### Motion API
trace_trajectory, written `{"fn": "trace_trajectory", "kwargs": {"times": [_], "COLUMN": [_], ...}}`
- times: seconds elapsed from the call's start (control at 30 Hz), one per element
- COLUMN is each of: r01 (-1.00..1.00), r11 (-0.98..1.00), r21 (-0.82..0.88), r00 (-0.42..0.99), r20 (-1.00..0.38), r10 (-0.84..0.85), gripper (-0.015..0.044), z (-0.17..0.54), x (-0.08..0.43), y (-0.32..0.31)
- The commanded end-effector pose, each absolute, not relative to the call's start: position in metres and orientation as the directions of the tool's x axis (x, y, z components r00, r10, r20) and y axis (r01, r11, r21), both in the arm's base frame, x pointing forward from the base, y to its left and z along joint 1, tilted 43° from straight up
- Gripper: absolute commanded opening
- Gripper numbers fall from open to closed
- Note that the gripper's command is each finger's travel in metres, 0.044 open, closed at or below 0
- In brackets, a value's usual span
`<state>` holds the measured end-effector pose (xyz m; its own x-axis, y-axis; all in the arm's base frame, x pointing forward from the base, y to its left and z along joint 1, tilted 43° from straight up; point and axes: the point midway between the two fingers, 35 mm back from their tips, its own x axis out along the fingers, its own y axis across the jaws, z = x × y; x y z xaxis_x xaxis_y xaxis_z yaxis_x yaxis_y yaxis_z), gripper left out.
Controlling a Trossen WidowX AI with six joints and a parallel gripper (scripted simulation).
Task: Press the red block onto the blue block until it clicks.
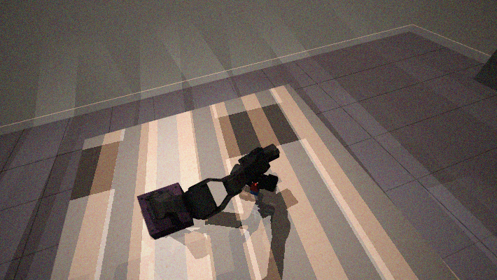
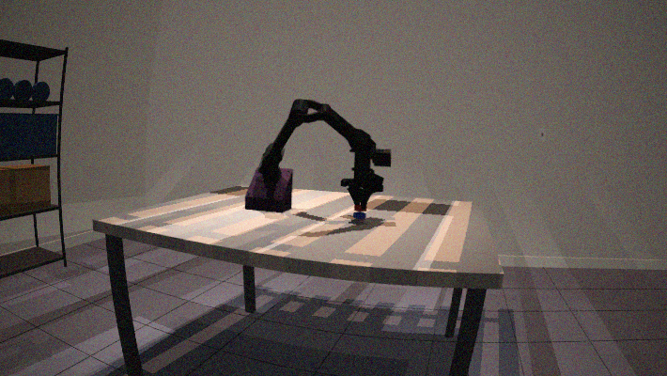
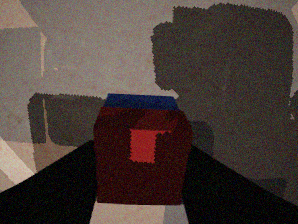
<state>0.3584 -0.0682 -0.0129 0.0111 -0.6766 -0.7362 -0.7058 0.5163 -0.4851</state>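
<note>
Wrist cam: red block's gripped in the jaws, but blue block could get shoved if pressed off-centre.
</note>
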Motion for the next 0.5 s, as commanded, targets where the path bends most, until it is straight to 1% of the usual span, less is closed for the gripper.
{"fn": "trace_trajectory", "kwargs": {"times": [0.0, 0.47], "r01": [-0.710, -0.710], "r11": [0.513, 0.513], "r21": [-0.483, -0.483], "r00": [0.006, 0.006], "r20": [-0.732, -0.732], "r10": [-0.681, -0.681], "gripper": [0.0000, 0.0000], "z": [-0.0154, -0.0171], "x": [0.3564, 0.3570], "y": [-0.0713, -0.0738]}}
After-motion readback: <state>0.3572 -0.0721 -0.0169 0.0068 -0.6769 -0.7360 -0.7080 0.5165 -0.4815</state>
